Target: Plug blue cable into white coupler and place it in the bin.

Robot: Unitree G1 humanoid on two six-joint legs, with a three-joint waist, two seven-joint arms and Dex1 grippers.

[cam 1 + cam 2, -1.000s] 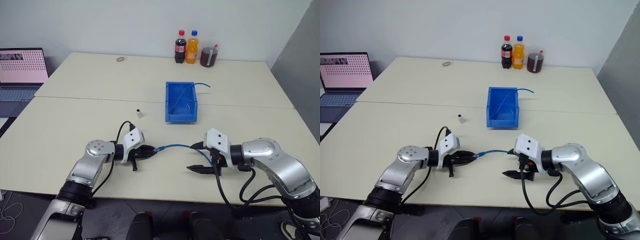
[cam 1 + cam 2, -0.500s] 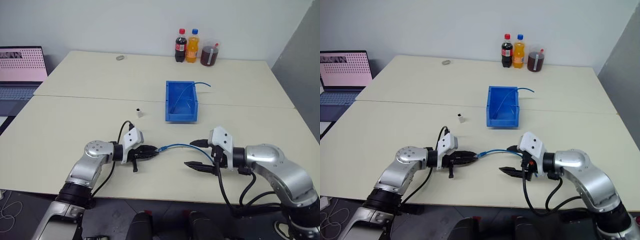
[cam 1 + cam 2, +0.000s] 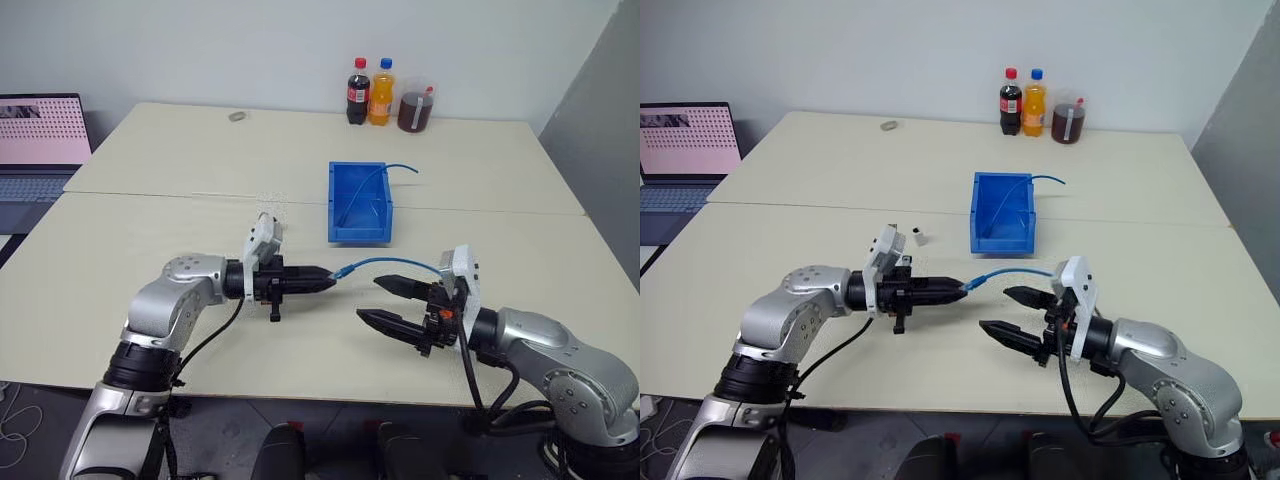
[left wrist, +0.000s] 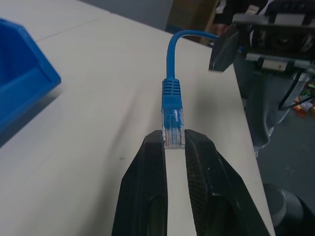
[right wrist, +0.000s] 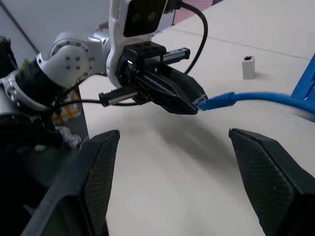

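Pale bench (image 3: 150, 230) carries one white coupler (image 3: 922, 238), beyond and nearest the left end effector (image 3: 325, 281), which is clenched on the one handled blue cable (image 3: 390, 264) at its plug, cord running toward the released right end effector (image 3: 385, 302); one blue bin (image 3: 358, 203) lies farther off, a second blue cord (image 3: 400, 167) over its rim.

I saw the blue cable (image 3: 385, 263) lifted off the table, clear plug pinched. The white coupler (image 3: 922, 238) stood upright at the bin's (image 3: 340, 232) 9 o'clock, apart.
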